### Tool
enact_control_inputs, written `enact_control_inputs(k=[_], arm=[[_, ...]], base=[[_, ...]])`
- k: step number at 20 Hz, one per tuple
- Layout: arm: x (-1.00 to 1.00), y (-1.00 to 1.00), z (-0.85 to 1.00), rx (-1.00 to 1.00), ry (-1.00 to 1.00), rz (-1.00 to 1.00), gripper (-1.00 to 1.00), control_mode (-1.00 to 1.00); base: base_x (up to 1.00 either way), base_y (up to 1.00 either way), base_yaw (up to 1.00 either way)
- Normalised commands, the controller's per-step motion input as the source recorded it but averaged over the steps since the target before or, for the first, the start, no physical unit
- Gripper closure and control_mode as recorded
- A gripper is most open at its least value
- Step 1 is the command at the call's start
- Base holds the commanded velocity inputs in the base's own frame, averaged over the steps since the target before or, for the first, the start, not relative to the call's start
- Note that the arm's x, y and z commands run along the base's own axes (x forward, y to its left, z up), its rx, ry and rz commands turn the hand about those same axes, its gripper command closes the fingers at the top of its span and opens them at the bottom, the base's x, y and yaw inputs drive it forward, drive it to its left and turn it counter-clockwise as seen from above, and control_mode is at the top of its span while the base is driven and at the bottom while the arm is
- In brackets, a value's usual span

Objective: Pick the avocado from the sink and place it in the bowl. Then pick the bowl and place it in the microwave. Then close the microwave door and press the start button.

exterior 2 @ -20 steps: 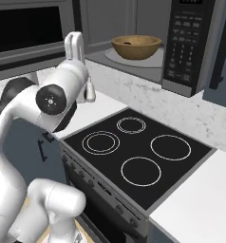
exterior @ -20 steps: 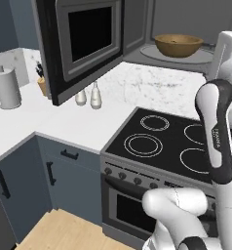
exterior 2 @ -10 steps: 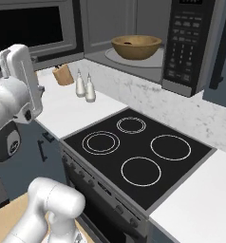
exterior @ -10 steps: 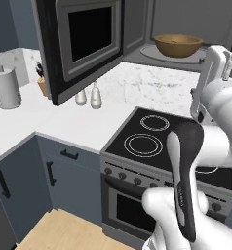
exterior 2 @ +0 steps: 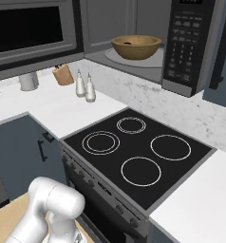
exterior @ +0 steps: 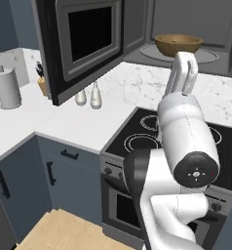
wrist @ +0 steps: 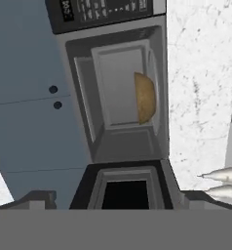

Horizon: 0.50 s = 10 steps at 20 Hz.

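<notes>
My arm has swung left and back, away from the microwave point(exterior: 186, 39), pincer open and empty, bowl point(exterior: 178, 45) sitting inside.

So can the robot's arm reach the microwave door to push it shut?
Probably yes. The microwave door hangs wide open over the counter, with nothing between it and the arm. The open gripper is empty, and the bowl already sits inside the microwave, clear of the door's swing.
</notes>
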Motion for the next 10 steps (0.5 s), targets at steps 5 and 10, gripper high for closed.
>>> enact_control_inputs(k=[5, 10], arm=[[0.03, 0.88, -0.22, -0.1, -0.2, -0.15, -1.0, -1.0], [0.25, 0.63, -0.53, 0.0, -0.21, -0.13, -1.0, -1.0]], base=[[0.0, 0.0, 0.0], [0.0, 0.0, 0.0]])
